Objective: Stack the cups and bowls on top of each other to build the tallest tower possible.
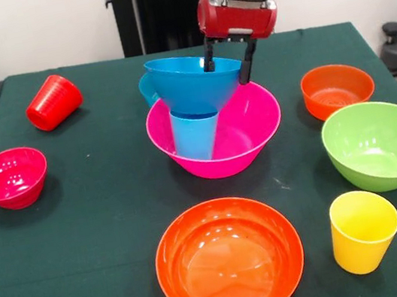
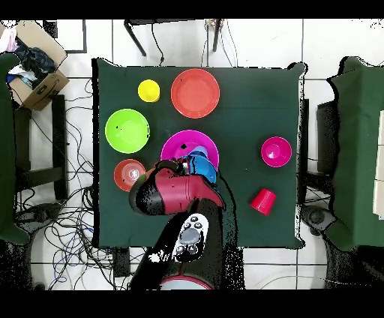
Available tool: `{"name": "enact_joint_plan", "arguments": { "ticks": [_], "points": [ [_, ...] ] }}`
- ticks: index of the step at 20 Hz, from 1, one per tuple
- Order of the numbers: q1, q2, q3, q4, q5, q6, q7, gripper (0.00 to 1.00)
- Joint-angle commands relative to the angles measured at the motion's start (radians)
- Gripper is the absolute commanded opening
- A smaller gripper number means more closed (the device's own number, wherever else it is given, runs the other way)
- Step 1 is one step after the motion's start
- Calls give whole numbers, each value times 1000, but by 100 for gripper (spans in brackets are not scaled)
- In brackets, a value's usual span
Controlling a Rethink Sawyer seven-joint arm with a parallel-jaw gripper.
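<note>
blue bowl (image 1: pixel 191 81) is pinched at its right rim by the pincer (image 1: pixel 228 61), one finger inside the rim and one outside. it is held tilted, raised over the large pink bowl (image 1: pixel 246 137), its base meeting the top of the light blue cup (image 1: pixel 196 133). that cup is seen standing inside the pink bowl, near the middle of the surface (image 1: pixel 106 232). another blue piece (image 1: pixel 146 90) is partly seen behind the held bowl; what it is cannot be told. large orange bowl (image 1: pixel 229 259) is placed at the near edge, directly in front of the pink one. yellow cup (image 1: pixel 363 231) is set upright beside it, with the green bowl (image 1: pixel 382 143) and small orange bowl (image 1: pixel 337 89) lined up behind it, all well apart from the pincer. on the opposite side, the small red bowl (image 1: pixel 10 177) is set upright and the red cup (image 1: pixel 53 102) is seen lying on its side.
</note>
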Motion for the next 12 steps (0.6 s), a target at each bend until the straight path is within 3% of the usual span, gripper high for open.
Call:
{"name": "enact_joint_plan", "arguments": {
  "ticks": [1, 12],
  "points": [
    [29, 0, -42, 44, 89, -50, 267, 100],
    [36, -28, -42, 28, 105, 24, 255, 100]
  ]
}}
